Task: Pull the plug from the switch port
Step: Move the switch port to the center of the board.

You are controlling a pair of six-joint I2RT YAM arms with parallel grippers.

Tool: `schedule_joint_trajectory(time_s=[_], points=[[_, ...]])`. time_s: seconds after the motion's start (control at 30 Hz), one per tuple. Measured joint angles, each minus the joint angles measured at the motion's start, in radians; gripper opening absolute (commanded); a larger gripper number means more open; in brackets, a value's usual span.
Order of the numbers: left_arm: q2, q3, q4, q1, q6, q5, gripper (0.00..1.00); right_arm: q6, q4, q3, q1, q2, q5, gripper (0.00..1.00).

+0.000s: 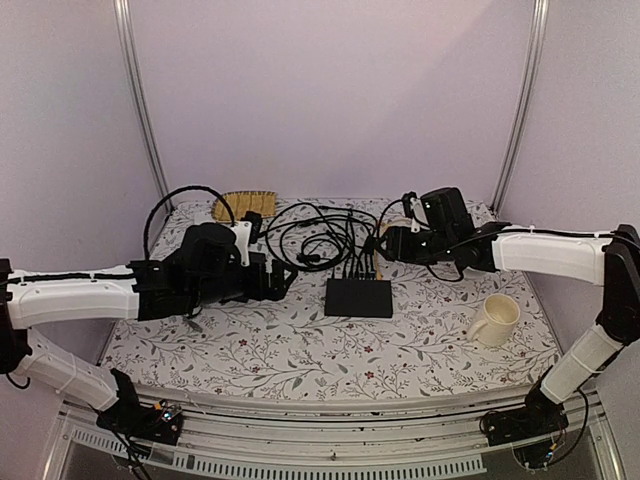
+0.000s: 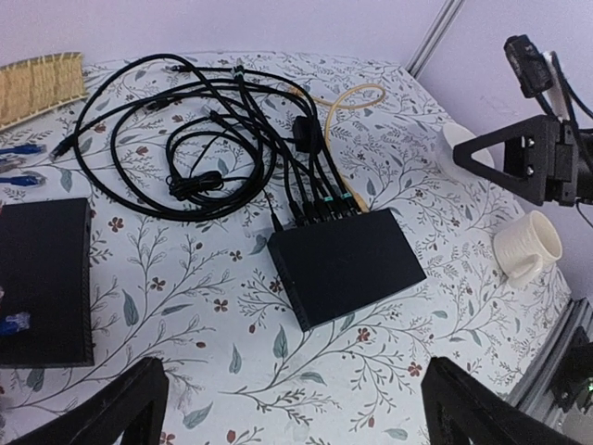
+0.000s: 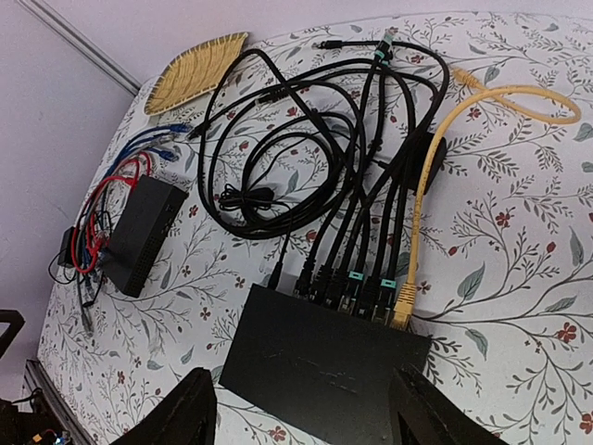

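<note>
The switch [image 1: 358,297] is a flat matte-black box at the middle of the flowered cloth, also seen in the left wrist view [image 2: 347,264] and the right wrist view [image 3: 324,362]. Several black plugs [image 3: 357,283] sit in the sockets along its far edge, with one yellow plug [image 3: 404,301] at the right end of the row. My right gripper [image 3: 301,417] hovers over the switch, jaws partly open and empty, just behind the plug row [image 1: 385,245]. My left gripper [image 2: 296,417] stands open over bare cloth to the left of the switch [image 1: 282,280], touching nothing.
A tangle of black cables [image 1: 315,235] lies behind the switch. A second black box [image 3: 144,232] with red and blue cables sits at the left under my left arm. A white mug [image 1: 495,320] stands at the right. A woven mat [image 1: 243,205] lies at the back.
</note>
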Motion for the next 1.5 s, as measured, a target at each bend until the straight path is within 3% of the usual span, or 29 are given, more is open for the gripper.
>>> schedule_joint_trajectory(time_s=[0.33,0.7,0.97,1.5], points=[[0.207,0.019,0.104,0.172,-0.02,0.333,0.98,0.127,-0.045,-0.03,0.019,0.026,-0.01,0.7],[0.554,0.253,0.194,0.216,-0.069,0.66,0.98,0.166,-0.035,-0.082,0.019,0.078,-0.049,0.78],[0.644,0.28,0.225,0.227,-0.106,0.732,0.96,0.18,-0.008,-0.111,0.018,0.105,-0.07,0.79],[0.802,0.335,0.286,0.229,-0.154,0.738,0.95,0.192,0.093,-0.174,-0.072,0.17,-0.177,0.8]])
